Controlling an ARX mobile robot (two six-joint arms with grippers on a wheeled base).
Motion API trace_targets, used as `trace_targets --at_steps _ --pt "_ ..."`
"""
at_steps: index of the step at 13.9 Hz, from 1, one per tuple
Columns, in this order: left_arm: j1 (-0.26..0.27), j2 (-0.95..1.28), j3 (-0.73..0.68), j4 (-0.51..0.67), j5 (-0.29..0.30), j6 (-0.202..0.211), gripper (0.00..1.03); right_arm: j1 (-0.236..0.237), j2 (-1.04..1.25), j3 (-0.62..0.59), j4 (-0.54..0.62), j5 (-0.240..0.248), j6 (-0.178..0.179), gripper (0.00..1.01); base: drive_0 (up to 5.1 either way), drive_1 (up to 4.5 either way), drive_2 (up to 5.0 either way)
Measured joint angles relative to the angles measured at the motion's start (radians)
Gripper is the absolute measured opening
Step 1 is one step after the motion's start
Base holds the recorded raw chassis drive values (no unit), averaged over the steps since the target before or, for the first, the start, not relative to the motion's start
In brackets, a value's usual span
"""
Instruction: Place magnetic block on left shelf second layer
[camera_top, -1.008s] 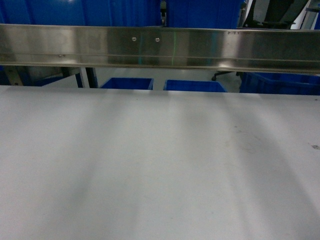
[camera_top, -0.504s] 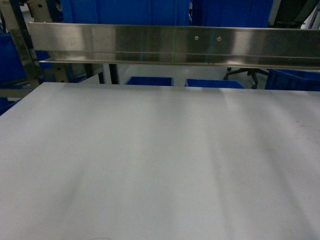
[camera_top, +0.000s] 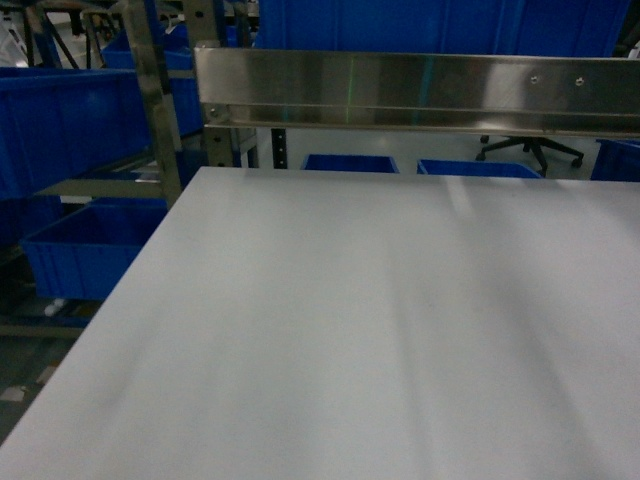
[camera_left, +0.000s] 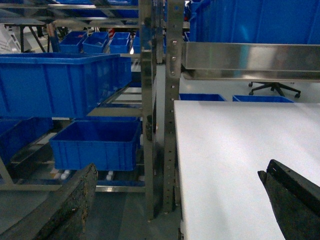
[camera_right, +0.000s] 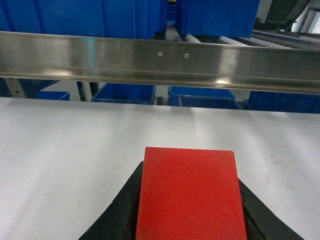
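Observation:
The magnetic block (camera_right: 190, 195), a bright red cube, fills the lower middle of the right wrist view. My right gripper (camera_right: 190, 175) is shut on it, one black finger on each side, above the white table (camera_right: 60, 165). My left gripper (camera_left: 178, 170) is open and holds nothing, hanging over the table's left edge. The left shelf is a steel rack with perforated uprights (camera_left: 172, 100). One of its tiers (camera_left: 117, 111) carries a large deep blue crate (camera_left: 55, 82), also seen in the head view as the crate (camera_top: 70, 120) at the far left. Neither gripper shows in the head view.
A steel rail (camera_top: 420, 90) runs across the back of the white table (camera_top: 380, 330). A lower blue crate (camera_left: 95, 145) sits under the large one on the rack. More blue crates (camera_right: 125, 92) stand behind the rail, and an office chair (camera_top: 530, 150) stands at the far right.
The head view has swung to the left: the rail has slid right, and the table's left edge and the steel rack with blue crates have come into view.

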Motion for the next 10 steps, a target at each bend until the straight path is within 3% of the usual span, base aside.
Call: trace_targets --at_steps 10 --pt "0.0 0.0 0.0 0.0 -0.001 0.0 0.98 0.0 0.0 0.0 0.004 -0.003 0.0 0.33 -5.0 2.43 2.4"
